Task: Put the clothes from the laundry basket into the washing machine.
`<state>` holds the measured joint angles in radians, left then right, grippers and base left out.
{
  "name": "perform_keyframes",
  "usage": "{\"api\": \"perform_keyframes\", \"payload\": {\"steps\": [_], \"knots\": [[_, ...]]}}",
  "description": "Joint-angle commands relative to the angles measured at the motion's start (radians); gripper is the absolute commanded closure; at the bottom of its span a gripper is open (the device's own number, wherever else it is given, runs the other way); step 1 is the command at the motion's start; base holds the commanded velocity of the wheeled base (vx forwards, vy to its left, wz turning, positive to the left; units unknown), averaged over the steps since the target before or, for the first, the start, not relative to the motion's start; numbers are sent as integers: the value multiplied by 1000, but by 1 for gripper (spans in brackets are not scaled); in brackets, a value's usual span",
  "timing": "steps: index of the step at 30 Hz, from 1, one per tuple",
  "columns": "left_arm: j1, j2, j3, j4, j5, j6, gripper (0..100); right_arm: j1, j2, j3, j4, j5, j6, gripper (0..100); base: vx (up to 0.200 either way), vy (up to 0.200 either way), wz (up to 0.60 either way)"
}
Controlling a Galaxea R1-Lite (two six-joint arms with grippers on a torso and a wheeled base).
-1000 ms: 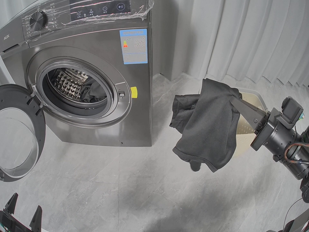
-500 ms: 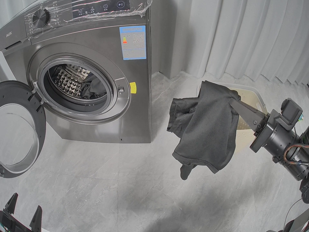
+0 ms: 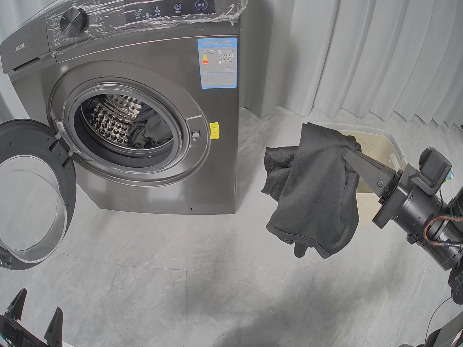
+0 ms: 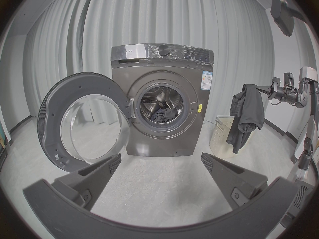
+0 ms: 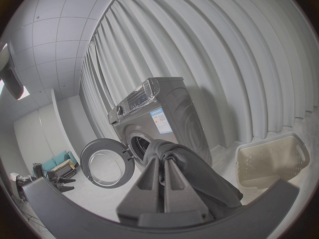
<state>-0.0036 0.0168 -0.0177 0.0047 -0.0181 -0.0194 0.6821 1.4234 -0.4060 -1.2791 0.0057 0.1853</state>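
My right gripper (image 3: 351, 156) is shut on a dark grey garment (image 3: 316, 193), which hangs in the air in front of the cream laundry basket (image 3: 386, 148), to the right of the washing machine (image 3: 144, 112). The right wrist view has the fingers (image 5: 172, 180) pinched on the garment (image 5: 199, 180), with the basket (image 5: 270, 160) beyond. The machine's round door (image 3: 29, 193) stands open to the left, and dark clothes (image 3: 152, 131) lie in the drum. My left gripper (image 3: 34, 316) is open low at the front left, holding nothing; its fingers (image 4: 99, 170) face the machine (image 4: 162, 100).
Pale curtains (image 3: 376, 44) hang behind the basket and machine. Grey tiled floor (image 3: 193, 275) lies open between me and the machine. The open door takes up room at the left of the drum opening.
The head view has shifted, so the machine sits further right in the picture. The garment still hangs from my right gripper, swinging slightly. The left gripper has moved at the same height.
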Motion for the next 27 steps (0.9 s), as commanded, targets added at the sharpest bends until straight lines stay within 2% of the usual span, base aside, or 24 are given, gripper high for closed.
{"api": "perform_keyframes", "payload": {"steps": [1,5,11,17,23,27], "knots": [[1,-9,16,0,-2,-1,0,0,2,-2,0,0,0,100,0,200,0],[1,-9,16,0,0,-1,0,0,2,-2,-2,0,0,100,0,200,0],[1,-9,16,0,0,1,0,0,2,-2,0,0,0,100,0,0,0],[1,-9,16,0,0,1,0,0,2,-2,0,0,0,100,-200,0,0],[1,-9,16,0,-2,1,0,0,5,-1,0,0,2,100,0,0,0],[1,-11,16,0,0,-1,0,-1,6,-1,0,0,2,100,0,200,0]]}}
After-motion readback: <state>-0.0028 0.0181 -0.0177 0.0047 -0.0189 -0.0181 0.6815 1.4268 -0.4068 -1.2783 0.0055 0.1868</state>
